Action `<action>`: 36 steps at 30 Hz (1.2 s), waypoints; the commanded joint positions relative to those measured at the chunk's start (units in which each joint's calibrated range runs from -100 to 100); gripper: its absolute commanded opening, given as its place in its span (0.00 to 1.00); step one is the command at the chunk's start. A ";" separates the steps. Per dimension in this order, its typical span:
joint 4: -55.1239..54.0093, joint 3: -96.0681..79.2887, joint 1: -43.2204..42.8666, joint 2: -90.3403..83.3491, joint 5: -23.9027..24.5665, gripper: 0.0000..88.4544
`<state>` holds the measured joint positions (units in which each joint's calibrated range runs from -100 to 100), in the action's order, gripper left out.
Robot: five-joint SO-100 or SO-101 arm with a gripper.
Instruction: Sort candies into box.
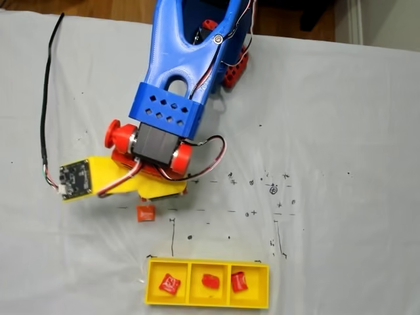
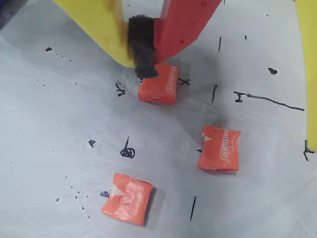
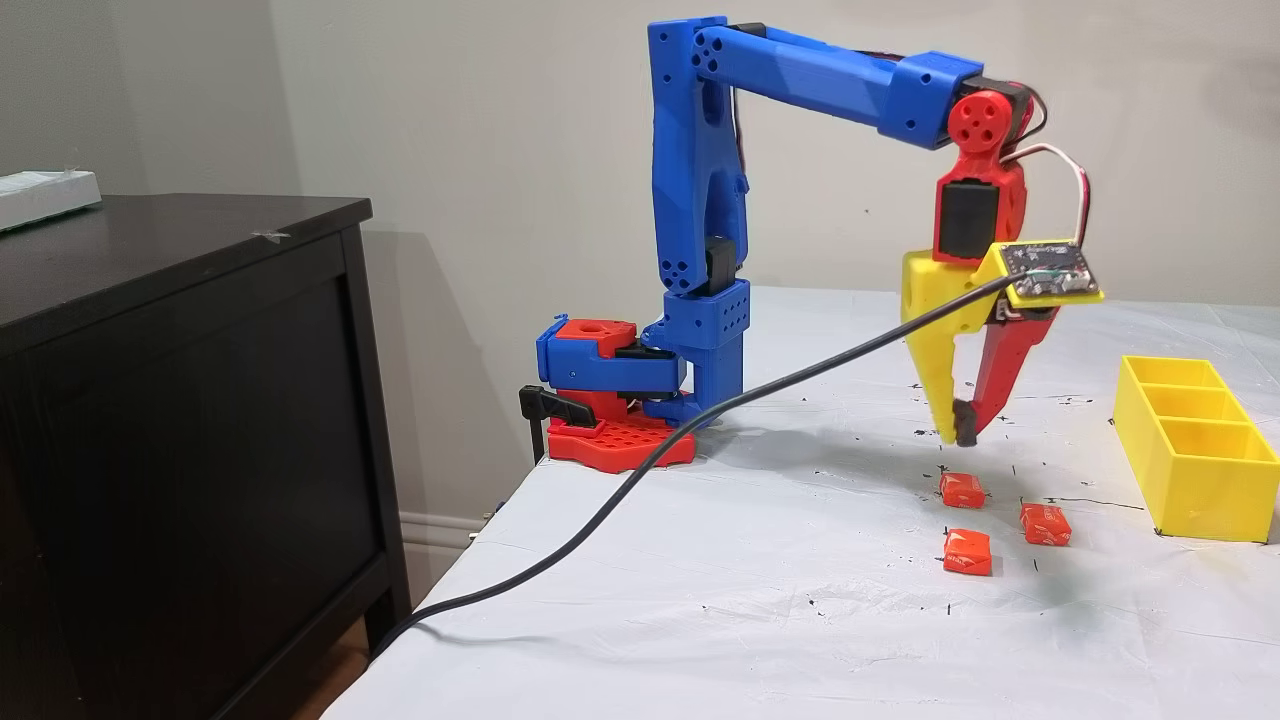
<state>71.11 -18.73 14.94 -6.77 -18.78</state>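
Candies [image 3: 966, 552] lie on ink-marked white tablecloth [image 3: 760, 590] beside dark cabinet [image 3: 190, 420].

White print marks two candies, the upper candy [image 2: 158, 89] and the right candy [image 2: 220, 148], in the wrist view; the lettering reads "Starburst".

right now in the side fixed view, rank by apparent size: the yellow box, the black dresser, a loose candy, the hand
1. black dresser, though it is nearest the camera
2. hand
3. yellow box, close to the hand, so that order is unsure
4. loose candy
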 commanded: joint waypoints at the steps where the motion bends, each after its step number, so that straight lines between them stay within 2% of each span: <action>1: -0.99 -1.43 1.00 -5.45 0.00 0.14; 12: -4.59 -5.98 0.55 -6.12 -1.66 0.25; 18: -5.09 -6.44 0.36 -5.19 -1.90 0.34; 36: -7.05 -7.98 -1.27 -0.70 -2.78 0.36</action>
<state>64.68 -27.29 14.48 -7.70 -21.61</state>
